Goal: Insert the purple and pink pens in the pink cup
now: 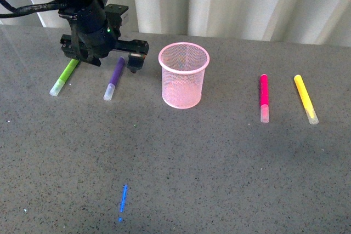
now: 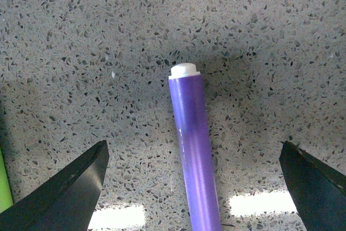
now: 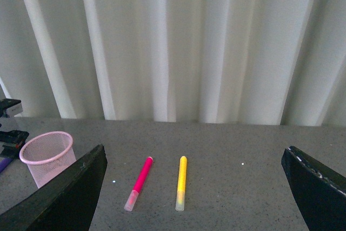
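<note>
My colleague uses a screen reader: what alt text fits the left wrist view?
A purple pen lies on a speckled grey table, centred between the two open black fingers of the left gripper, neither touching it. Its white end points away from the camera; a sliver of green pen shows at one edge.

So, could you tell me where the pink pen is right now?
Front view: the pink pen lies on the table, right of the pink cup and just left of the yellow pen.

Between black fingers [image 2: 65,193], the purple pen [image 2: 194,150] has a white end. The tabletop [image 2: 81,52] is speckled grey, the cup [image 1: 184,89] pink mesh.
</note>
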You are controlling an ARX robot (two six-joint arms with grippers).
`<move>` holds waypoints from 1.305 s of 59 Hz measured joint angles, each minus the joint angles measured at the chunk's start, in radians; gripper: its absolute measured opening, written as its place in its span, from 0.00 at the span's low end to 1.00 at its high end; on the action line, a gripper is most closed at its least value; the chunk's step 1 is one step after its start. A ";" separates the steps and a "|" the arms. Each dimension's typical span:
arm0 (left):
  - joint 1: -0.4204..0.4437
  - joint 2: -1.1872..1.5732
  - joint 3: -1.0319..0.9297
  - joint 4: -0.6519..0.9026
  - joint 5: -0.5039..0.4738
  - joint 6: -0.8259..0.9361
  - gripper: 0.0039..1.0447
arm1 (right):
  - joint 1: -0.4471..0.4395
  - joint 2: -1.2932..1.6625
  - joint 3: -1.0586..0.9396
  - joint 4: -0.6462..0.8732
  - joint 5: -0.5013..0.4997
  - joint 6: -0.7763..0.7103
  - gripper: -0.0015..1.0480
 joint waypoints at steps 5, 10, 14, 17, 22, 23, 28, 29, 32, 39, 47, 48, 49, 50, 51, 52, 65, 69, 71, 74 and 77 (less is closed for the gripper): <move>-0.002 0.010 0.010 0.000 -0.001 0.000 0.94 | 0.000 0.000 0.000 0.000 0.000 0.000 0.93; -0.005 0.019 0.012 -0.003 -0.003 0.003 0.88 | 0.000 0.000 0.000 0.000 0.000 0.000 0.93; -0.006 0.021 0.013 -0.007 0.002 0.001 0.76 | 0.000 0.000 0.000 0.000 0.000 0.000 0.93; -0.007 0.022 0.013 -0.006 0.002 0.001 0.69 | 0.000 0.000 0.000 0.000 0.000 0.000 0.93; -0.008 0.024 0.013 -0.005 0.003 0.003 0.54 | 0.000 0.000 0.000 0.000 0.000 0.000 0.93; -0.008 0.024 0.013 -0.005 0.003 0.004 0.52 | 0.000 0.000 0.000 0.000 0.000 0.000 0.93; -0.008 0.026 0.014 -0.003 0.002 0.004 0.40 | 0.000 0.000 0.000 0.000 0.000 0.000 0.93; -0.008 0.026 0.014 -0.003 0.002 0.004 0.38 | 0.000 0.000 0.000 0.000 0.000 0.000 0.93; -0.008 0.027 0.014 -0.002 0.003 0.004 0.31 | 0.000 0.000 0.000 0.000 0.000 0.000 0.93; -0.008 0.029 0.014 0.004 0.002 0.003 0.15 | 0.000 0.000 0.000 0.000 0.000 0.000 0.93; -0.008 0.029 0.014 0.017 -0.004 -0.009 0.12 | 0.000 0.000 0.000 0.000 0.000 0.000 0.93; -0.008 0.029 0.013 0.019 -0.005 -0.011 0.12 | 0.000 0.000 0.000 0.000 0.000 0.000 0.93; -0.008 0.029 0.011 0.025 -0.004 -0.014 0.12 | 0.000 0.000 0.000 0.000 0.000 0.000 0.93; -0.008 0.029 0.010 0.029 -0.003 -0.017 0.12 | 0.000 0.000 0.000 0.000 0.000 0.000 0.93; -0.008 0.029 0.006 0.037 -0.002 -0.023 0.12 | 0.000 0.000 0.000 0.000 0.000 0.000 0.93; -0.008 0.029 0.004 0.041 -0.002 -0.026 0.12 | 0.000 0.000 0.000 0.000 0.000 0.000 0.93; 0.000 0.011 -0.035 0.098 0.010 -0.084 0.12 | 0.000 0.000 0.000 0.000 0.000 0.000 0.93; 0.005 -0.005 -0.062 0.125 0.023 -0.106 0.12 | 0.000 0.000 0.000 0.000 0.000 0.000 0.93; 0.007 -0.011 -0.071 0.135 0.026 -0.109 0.12 | 0.000 0.000 0.000 0.000 0.000 0.000 0.93; 0.013 -0.029 -0.096 0.161 0.032 -0.121 0.12 | 0.000 0.000 0.000 0.000 0.000 0.000 0.93; 0.019 -0.045 -0.115 0.181 0.033 -0.124 0.12 | 0.000 0.000 0.000 0.000 0.000 0.000 0.93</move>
